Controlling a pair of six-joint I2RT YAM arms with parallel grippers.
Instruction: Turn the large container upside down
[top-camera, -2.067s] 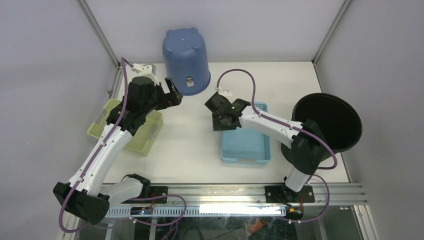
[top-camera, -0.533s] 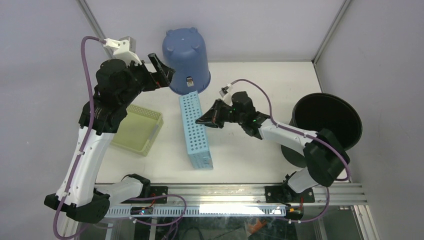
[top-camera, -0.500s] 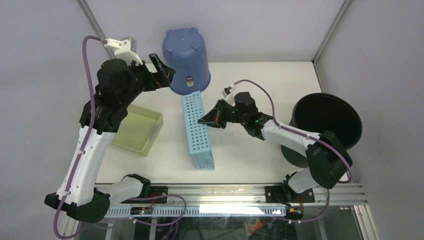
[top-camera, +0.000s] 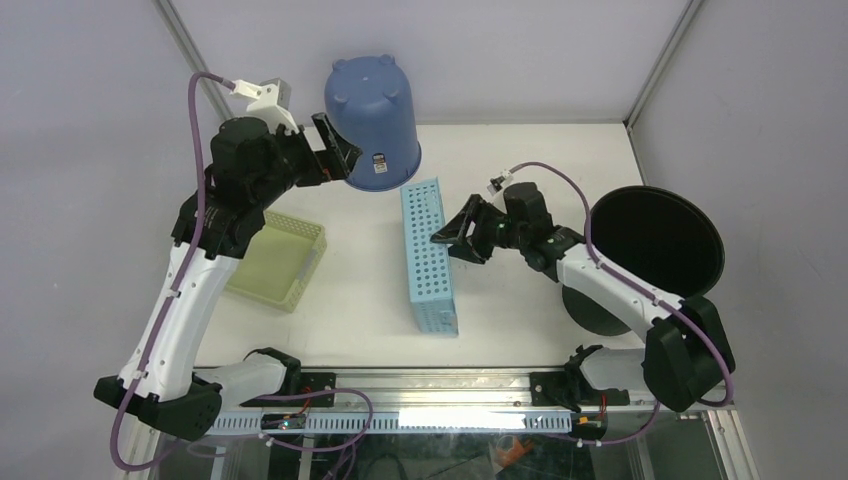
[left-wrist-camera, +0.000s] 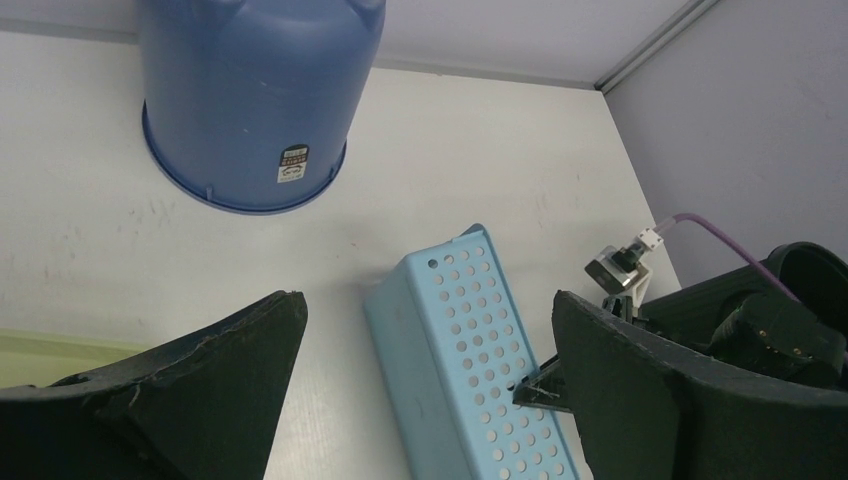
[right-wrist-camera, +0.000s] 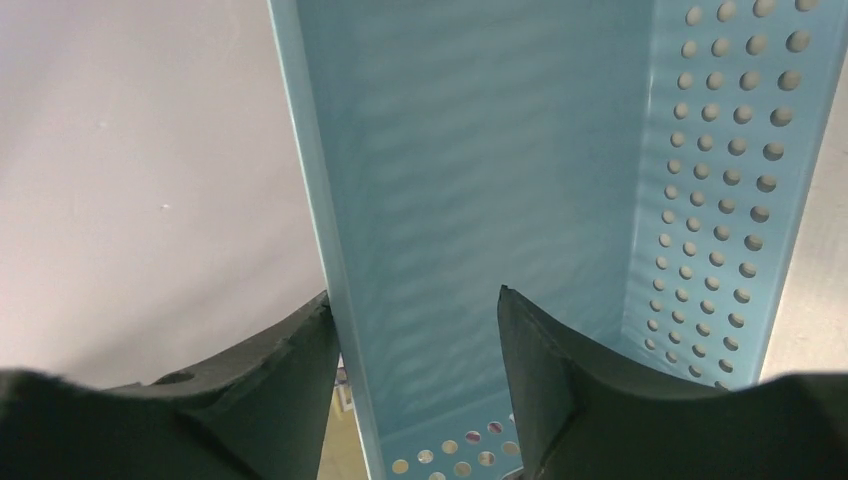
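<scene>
Top external view: the light blue basket (top-camera: 428, 258), the task's container, stands on one long side in the middle of the white table (top-camera: 530, 160). Its perforated wall faces up and its open side faces the right of the frame. The right gripper (top-camera: 450, 238) sits against that open side near the basket's upper half. Its jaws look parted, though the angle makes this hard to judge. At upper left, the left gripper (top-camera: 338, 150) hangs spread wide just beside an upturned blue bucket (top-camera: 372, 115) and holds nothing. A small black-and-white sticker (top-camera: 379, 163) sits near the bucket's rim, its print too small to read. A pale green basket (top-camera: 275, 265) lies at left and a black tub (top-camera: 690, 205) at far right.

Left wrist view: the two dark fingers (left-wrist-camera: 200, 380) of the left gripper (left-wrist-camera: 425, 300) fill the lower corners, far apart and with table and the light blue basket in view between them. The blue bucket (left-wrist-camera: 255, 90) is at upper left. Its sticker (left-wrist-camera: 291, 165) shows dark lines of text and what may be a barcode, but none of it is legible. The light blue basket (left-wrist-camera: 480, 350) runs to the bottom centre.

Right wrist view: the right gripper (right-wrist-camera: 412, 298) is released, its fingers (right-wrist-camera: 250, 370) standing apart. The thin rim of the light blue basket (right-wrist-camera: 480, 150) runs up between them, close against the left finger and clear of the right one. The basket's smooth floor and a perforated side wall fill the centre and right of the frame.
</scene>
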